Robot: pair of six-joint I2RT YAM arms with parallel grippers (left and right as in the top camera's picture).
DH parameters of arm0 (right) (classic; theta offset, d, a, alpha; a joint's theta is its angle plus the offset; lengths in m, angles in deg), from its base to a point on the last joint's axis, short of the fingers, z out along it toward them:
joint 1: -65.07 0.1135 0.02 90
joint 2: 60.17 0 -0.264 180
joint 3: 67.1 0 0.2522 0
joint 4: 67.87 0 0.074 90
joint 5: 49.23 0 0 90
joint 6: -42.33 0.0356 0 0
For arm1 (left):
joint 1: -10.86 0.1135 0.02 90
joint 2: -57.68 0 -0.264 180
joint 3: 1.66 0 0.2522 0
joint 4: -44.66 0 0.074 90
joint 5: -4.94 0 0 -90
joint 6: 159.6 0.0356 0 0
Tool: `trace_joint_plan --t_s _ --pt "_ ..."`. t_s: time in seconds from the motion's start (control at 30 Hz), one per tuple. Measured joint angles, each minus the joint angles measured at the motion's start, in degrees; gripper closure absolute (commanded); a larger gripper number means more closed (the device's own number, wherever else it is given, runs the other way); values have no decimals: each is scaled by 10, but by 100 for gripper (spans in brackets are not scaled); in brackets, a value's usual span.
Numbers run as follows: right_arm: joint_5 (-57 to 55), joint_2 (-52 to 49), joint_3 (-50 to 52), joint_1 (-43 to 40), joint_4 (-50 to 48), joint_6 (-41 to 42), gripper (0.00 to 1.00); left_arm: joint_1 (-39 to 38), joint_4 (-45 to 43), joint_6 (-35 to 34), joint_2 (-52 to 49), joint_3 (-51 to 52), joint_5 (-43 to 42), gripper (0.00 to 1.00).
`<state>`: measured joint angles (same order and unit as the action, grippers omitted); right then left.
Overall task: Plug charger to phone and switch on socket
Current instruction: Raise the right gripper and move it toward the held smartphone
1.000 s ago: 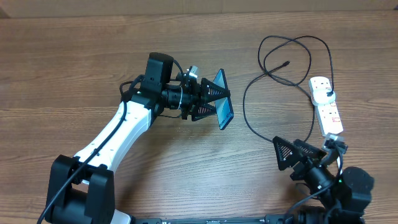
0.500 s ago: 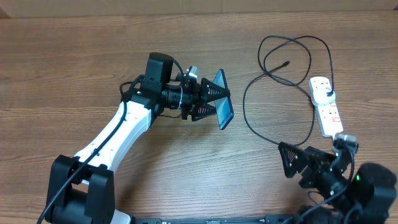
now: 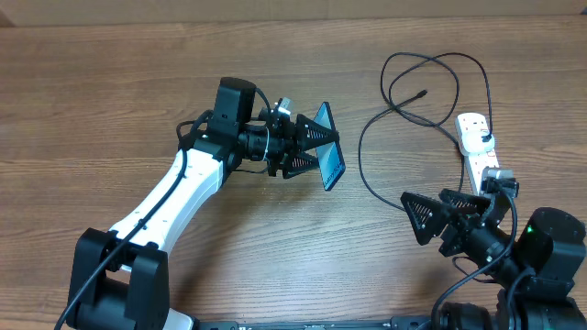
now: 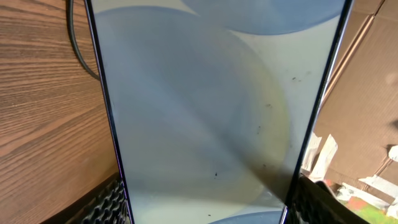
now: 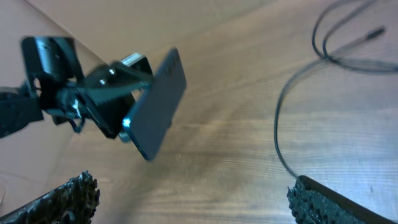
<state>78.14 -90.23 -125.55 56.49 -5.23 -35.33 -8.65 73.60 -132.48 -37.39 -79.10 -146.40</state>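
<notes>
Currently the left gripper (image 3: 315,151) clamps the phone (image 3: 333,170) across its long edges and holds it on edge above the wooden table (image 3: 138,82). The right gripper (image 3: 438,223) has its jaws spread wide and empty, high above the table. The charger (image 3: 359,151) lies looped on the table, its white plug in the socket. Brown cardboard (image 4: 367,87) stands beyond the table.

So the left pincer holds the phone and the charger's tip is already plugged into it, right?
Not plugged in: the charger's tip lies loose on the table, apart from the phone held in the left pincer. The overhead view shows it.
</notes>
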Motion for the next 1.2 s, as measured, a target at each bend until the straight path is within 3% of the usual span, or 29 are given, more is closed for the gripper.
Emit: trace_joint_plan --t_s 0.27,0.43,0.67,0.83,1.07,1.2 --pt "-8 -9 0 1 -117 32 1 0 0 -1 0 0 7 75" --pt "-27 -78 -19 26 -151 52 1 0 0 -1 0 0 8 75" --pt "-160 -220 -168 132 -2 50 0 0 0 -2 0 0 8 74" --pt "-276 -244 -266 229 115 46 0 0 0 -2 0 0 8 74" --pt "-374 -220 -277 329 251 106 0 0 0 -2 0 0 8 74" --pt "-401 -206 -250 392 223 170 0 0 0 -2 0 0 8 74"
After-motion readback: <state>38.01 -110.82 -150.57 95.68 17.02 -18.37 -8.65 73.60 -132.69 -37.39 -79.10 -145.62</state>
